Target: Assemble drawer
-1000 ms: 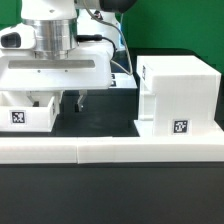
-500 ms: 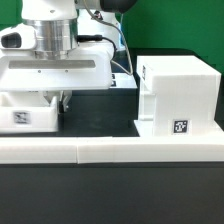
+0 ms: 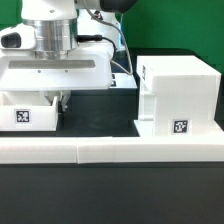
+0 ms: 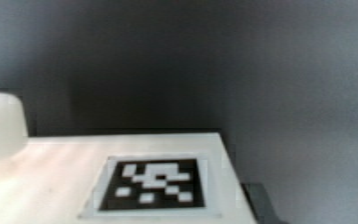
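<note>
The housing (image 3: 178, 95) is seen in plain white, marked with a housing tag (image 3: 180, 127) of black-and-white blocks, and the tray (image 3: 30, 112) is likewise white, with a tray tag (image 3: 20, 116) in the same pattern. The counter (image 3: 100, 118) is shown black, the wall strip (image 3: 110, 150) white, and the arm (image 3: 50, 40) silver-grey and white. In the wrist view, a blurred tag (image 4: 155, 183) of black blocks on white is framed in black on a cream-white surface, against dark grey.

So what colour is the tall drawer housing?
White plastic housing, with a black-and-white square tag low on its front; shows best in the exterior view.
</note>
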Robot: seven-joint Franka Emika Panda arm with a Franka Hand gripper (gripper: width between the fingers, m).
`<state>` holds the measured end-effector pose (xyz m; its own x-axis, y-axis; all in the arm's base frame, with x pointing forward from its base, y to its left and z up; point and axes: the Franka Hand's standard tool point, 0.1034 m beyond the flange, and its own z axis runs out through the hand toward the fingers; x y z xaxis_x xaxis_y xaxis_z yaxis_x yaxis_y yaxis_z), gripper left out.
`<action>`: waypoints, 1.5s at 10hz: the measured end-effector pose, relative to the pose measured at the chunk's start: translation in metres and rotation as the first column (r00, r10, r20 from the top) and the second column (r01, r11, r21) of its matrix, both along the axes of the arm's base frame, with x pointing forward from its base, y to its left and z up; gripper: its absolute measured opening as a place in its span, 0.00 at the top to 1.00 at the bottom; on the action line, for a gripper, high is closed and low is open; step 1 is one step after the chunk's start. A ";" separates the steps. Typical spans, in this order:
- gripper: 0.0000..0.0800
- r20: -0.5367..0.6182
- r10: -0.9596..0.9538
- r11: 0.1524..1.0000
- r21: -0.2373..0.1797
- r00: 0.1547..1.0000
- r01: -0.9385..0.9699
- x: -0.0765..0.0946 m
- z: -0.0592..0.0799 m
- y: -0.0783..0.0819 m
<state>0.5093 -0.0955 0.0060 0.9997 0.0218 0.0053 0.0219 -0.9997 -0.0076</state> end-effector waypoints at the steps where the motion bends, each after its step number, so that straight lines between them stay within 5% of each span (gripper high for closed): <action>1: 0.95 0.000 0.000 1.000 0.000 1.000 0.000 0.000 0.000 0.000; 10: 0.95 -0.022 0.224 0.974 0.040 0.974 -0.223 -0.002 0.027 0.037; 13: 0.95 -0.026 0.239 0.971 0.041 0.971 -0.237 -0.003 0.024 0.035; 15: 0.95 -0.024 0.445 0.896 0.025 0.895 -0.444 -0.001 0.016 0.040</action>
